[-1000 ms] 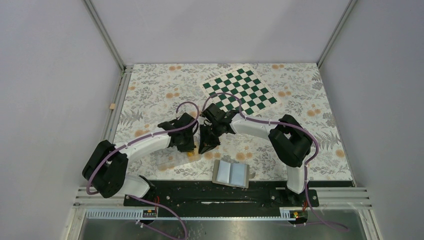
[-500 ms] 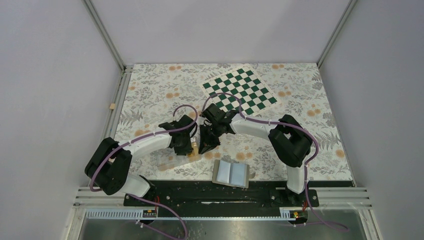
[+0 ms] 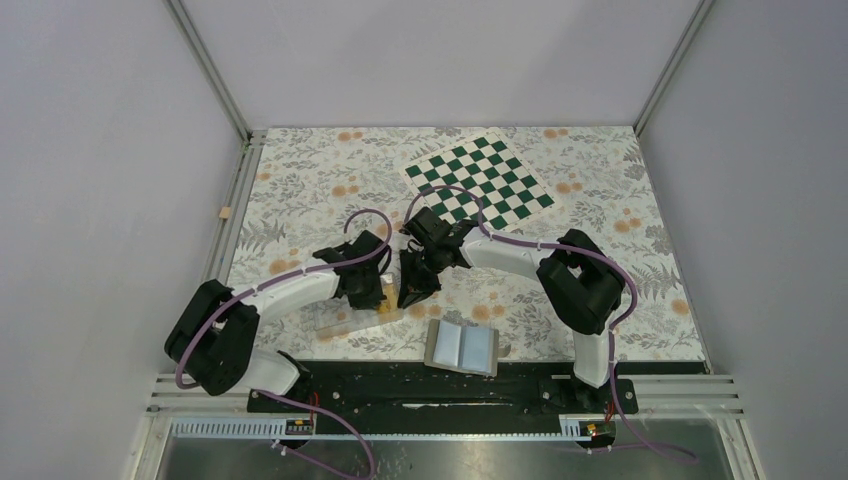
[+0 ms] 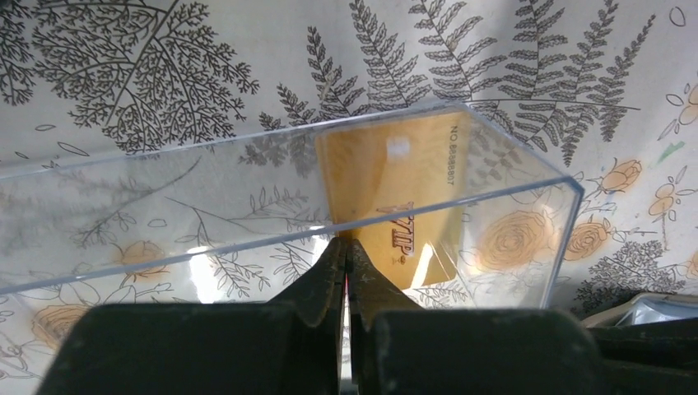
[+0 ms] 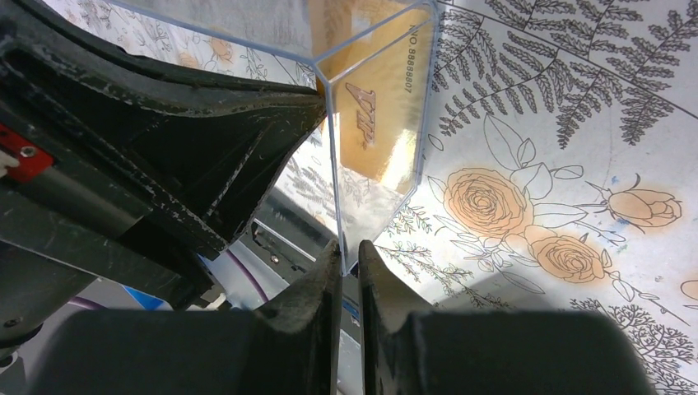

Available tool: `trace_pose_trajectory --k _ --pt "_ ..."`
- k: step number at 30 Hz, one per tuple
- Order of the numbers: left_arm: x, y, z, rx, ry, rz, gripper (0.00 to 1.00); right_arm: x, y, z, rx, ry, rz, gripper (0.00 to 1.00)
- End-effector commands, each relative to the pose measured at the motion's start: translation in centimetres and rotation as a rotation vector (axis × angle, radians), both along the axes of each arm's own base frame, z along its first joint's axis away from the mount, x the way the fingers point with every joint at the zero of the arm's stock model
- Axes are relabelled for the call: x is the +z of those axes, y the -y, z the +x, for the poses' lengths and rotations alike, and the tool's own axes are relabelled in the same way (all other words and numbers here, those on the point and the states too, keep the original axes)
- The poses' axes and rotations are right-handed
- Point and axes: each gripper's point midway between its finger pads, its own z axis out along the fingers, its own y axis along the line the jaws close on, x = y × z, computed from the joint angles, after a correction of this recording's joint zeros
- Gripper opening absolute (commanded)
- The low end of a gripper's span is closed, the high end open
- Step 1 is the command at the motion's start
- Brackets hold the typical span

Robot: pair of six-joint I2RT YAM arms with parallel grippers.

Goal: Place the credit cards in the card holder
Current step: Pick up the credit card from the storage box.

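The left gripper (image 4: 346, 247) has its fingers pressed tightly together, and the tips touch the near wall of the clear tray (image 4: 165, 206). The right gripper (image 5: 348, 247) is almost closed and pinches a thin wall of the same tray between its fingers. Gold credit cards are inside the tray. The card holder (image 3: 462, 347) lies open on the table (image 3: 300, 170), near the arm bases and apart from the tray.
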Motion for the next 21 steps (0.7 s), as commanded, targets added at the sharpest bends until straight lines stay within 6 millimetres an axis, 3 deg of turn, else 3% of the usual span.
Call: trace_pose_trajectory --k 1,7,12,13,17,21 --pt "2.1 2.8 1.1 0.001 0.063 -0.151 0.0 1.9 -1.3 -0.4 0.032 0.01 0.073 0.15" --pt "3.5 2.7 1.2 -0.006 0.077 -0.138 0.0 1.9 -1.4 -0.4 0.033 0.01 0.074 0.15" --pt "3.1 2.2 1.0 -0.003 0.064 -0.102 0.0 1.9 -1.4 -0.5 0.035 0.006 0.073 0.15" --pt "2.9 1.9 0.8 0.005 0.053 -0.089 0.02 1.9 -1.4 -0.6 0.035 0.007 0.073 0.15" --pt "1.6 0.6 -0.2 0.049 0.017 -0.048 0.31 2.0 -1.3 -0.5 0.027 0.015 0.068 0.15" --pt "0.5 0.2 -1.2 0.081 -0.005 -0.067 0.32 2.0 -1.2 -0.5 0.025 0.018 0.068 0.15"
